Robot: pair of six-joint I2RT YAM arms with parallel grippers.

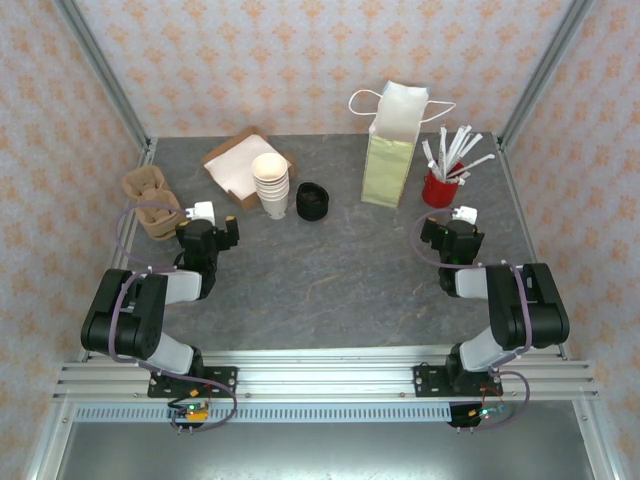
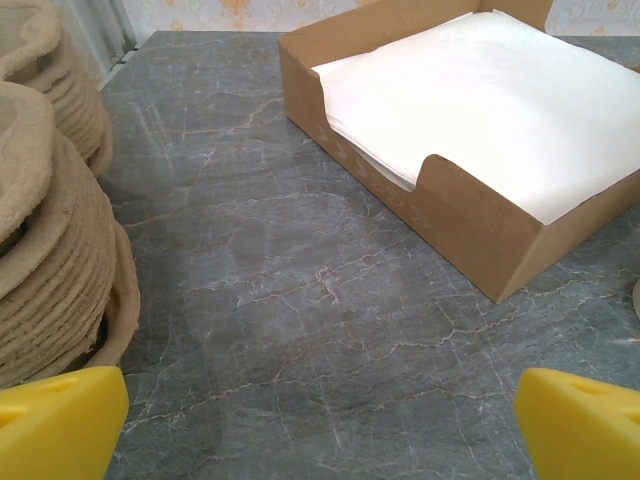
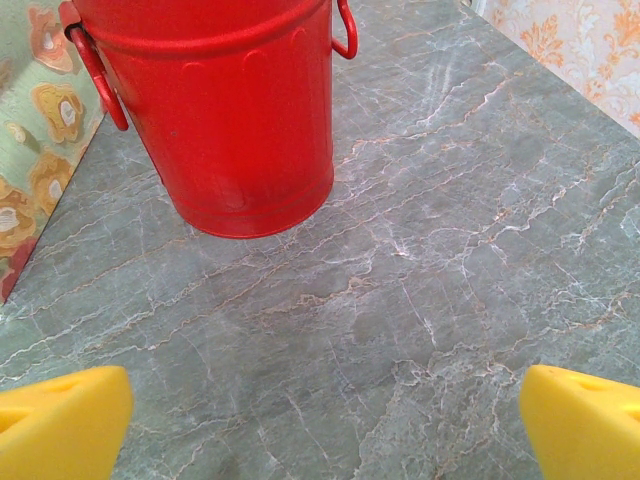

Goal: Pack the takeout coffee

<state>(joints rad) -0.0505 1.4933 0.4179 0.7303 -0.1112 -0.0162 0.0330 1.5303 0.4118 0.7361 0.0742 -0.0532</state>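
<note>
Grey marbled tabletop (image 1: 330, 285) is lying bare at the near edge, where both arms are sitting folded on their bases. The left gripper (image 1: 210, 225) is hovering low over the stone at the left, its yellow fingers (image 2: 60, 420) standing wide apart and holding nothing. The right gripper (image 1: 455, 228) is hanging the same way at the right, its fingers (image 3: 580, 420) spread wide and empty.

Just beyond the left gripper, a stack of brown pulp cup carriers (image 1: 150, 200) is sitting by the left wall. A shallow cardboard box (image 2: 470, 220) is resting farther back and to the right, with white napkins (image 2: 480, 100) lying in it. A stack of lidless cream cups (image 1: 271, 182) is standing upright just beside that box, and a pile of loose black lids (image 1: 313, 201) is lying to its right.

Ahead of the right gripper, a red bucket (image 3: 240, 110) is standing upright and holding white wrapped straws (image 1: 455, 150). To its left a tall paper bag (image 1: 392, 150) is standing upright, its mouth open and its string handles sticking out.

Where the takeout coffee is sitting I cannot tell.
</note>
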